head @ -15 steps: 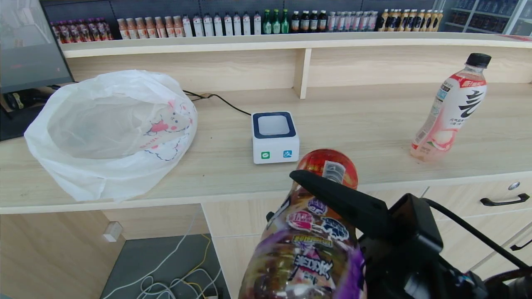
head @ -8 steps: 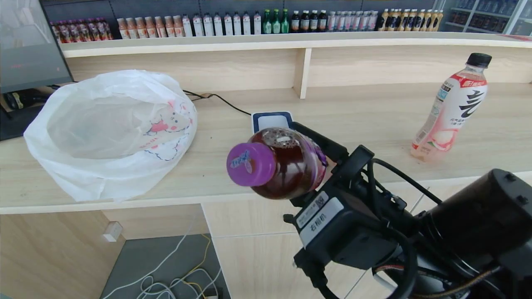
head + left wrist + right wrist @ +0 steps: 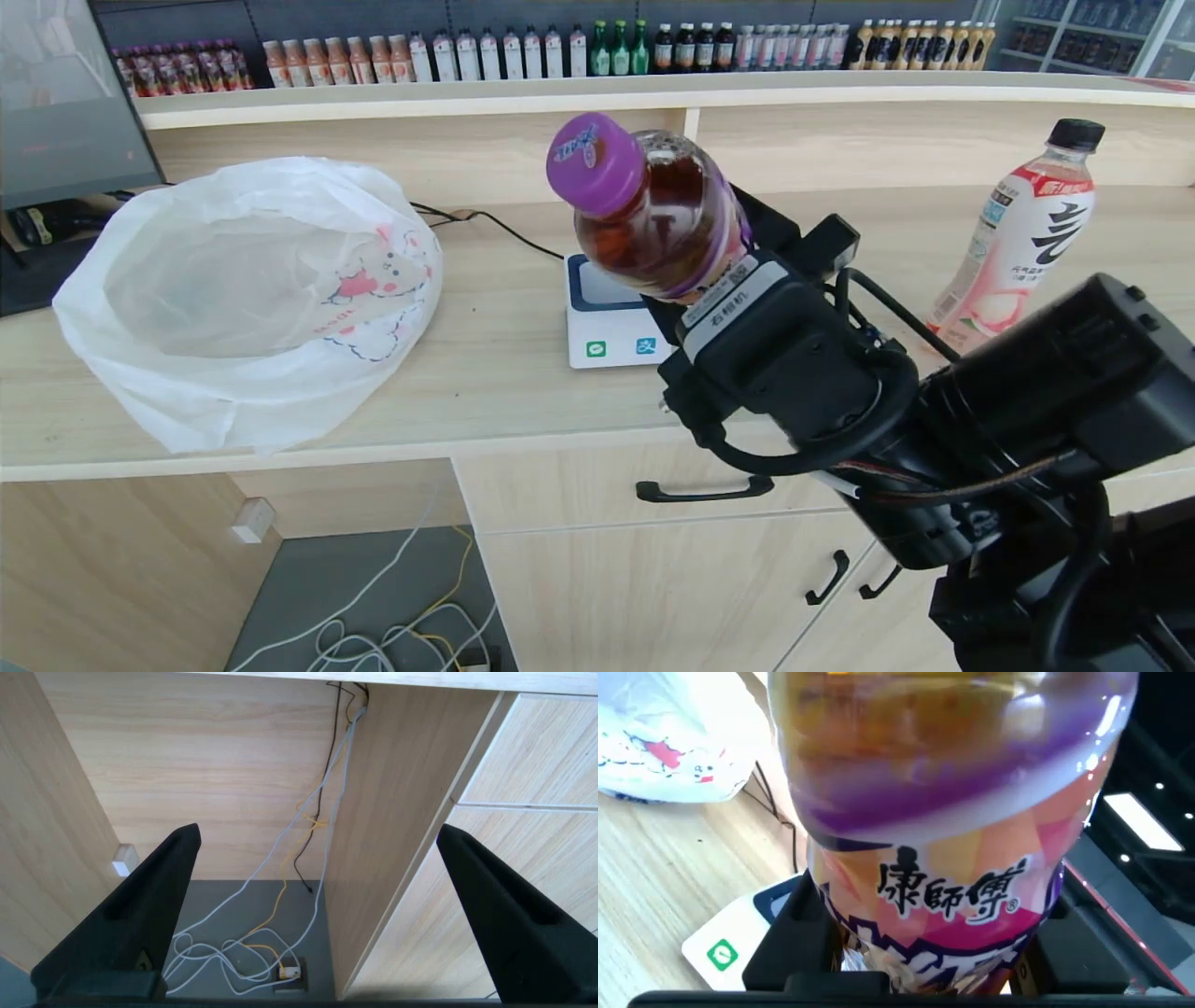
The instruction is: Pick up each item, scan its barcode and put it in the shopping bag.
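One purple-capped plastic bottle of brown tea (image 3: 653, 219) is clamped in the right gripper (image 3: 724, 252) just above the white box scanner (image 3: 607, 327), long axis tilted, cap uppermost, base probably toward the scanner's window. The left gripper (image 3: 318, 835) hangs open and empty, well below the scanner.

Purple cap (image 3: 595, 161), brown drink in the bottle (image 3: 656, 229); white bag (image 3: 187, 280), pink cartoon print; scanner (image 3: 602, 343) white, navy-framed.

A pale wood counter (image 3: 523, 373) runs under a raised shelf (image 3: 420, 103). Bottles (image 3: 523, 51) line a dark wall (image 3: 373, 19) behind. Below are drawers (image 3: 579, 579) with black handles (image 3: 705, 490), and cables (image 3: 359, 642) lie on the grey floor (image 3: 299, 588).
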### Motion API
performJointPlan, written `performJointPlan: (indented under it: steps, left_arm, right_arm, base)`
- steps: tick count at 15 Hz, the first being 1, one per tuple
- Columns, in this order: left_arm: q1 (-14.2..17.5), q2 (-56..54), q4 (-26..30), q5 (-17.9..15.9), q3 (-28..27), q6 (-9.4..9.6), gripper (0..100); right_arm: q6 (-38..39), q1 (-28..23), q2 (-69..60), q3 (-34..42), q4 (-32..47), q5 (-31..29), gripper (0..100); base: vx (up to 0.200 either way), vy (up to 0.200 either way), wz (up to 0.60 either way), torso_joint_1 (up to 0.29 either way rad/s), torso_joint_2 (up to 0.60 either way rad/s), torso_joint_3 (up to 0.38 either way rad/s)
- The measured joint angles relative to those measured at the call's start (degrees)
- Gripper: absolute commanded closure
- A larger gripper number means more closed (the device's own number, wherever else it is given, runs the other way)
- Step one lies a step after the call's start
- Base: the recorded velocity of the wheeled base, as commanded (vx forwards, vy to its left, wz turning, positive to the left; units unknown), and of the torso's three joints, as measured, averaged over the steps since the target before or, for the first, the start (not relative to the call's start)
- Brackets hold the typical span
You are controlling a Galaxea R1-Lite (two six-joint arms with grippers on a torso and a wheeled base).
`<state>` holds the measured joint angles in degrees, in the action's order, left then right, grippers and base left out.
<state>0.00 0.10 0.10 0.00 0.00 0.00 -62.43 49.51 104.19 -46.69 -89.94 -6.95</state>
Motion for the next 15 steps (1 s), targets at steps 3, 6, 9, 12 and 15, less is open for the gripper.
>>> performJointPlan:
  steps: [3, 6, 9, 12, 15]
  left_arm:
    - [0.0, 0.0, 0.0, 0.0, 0.0, 0.00, 0]
    - [0.0, 0.0, 0.0, 0.0, 0.0, 0.00, 0]
    - [0.0, 0.0, 0.0, 0.0, 0.0, 0.00, 0]
    - [0.0, 0.0, 0.0, 0.0, 0.0, 0.00, 0]
    - [0.0, 0.0, 0.0, 0.0, 0.0, 0.00, 0]
  right_arm:
    - [2.2, 0.6, -0.4, -2.9, -0.1, -2.0, 100]
    - [9.5, 2.0, -1.0, -2.4, 0.0, -3.3, 100]
    - [16.3, 2.6, -1.9, -1.8, 3.1, -3.4, 100]
    - [26.9, 2.5, -3.9, -2.0, 8.2, -5.3, 100]
    - [37.0, 2.5, -3.6, -9.0, 8.9, -11.9, 100]
  base:
    - [0.000, 0.000, 0.00, 0.000, 0.00, 0.000]
    - [0.000, 0.000, 0.00, 0.000, 0.00, 0.000]
    - [0.000, 0.000, 0.00, 0.000, 0.00, 0.000]
    - [0.000, 0.000, 0.00, 0.000, 0.00, 0.000]
    - [0.000, 0.000, 0.00, 0.000, 0.00, 0.000]
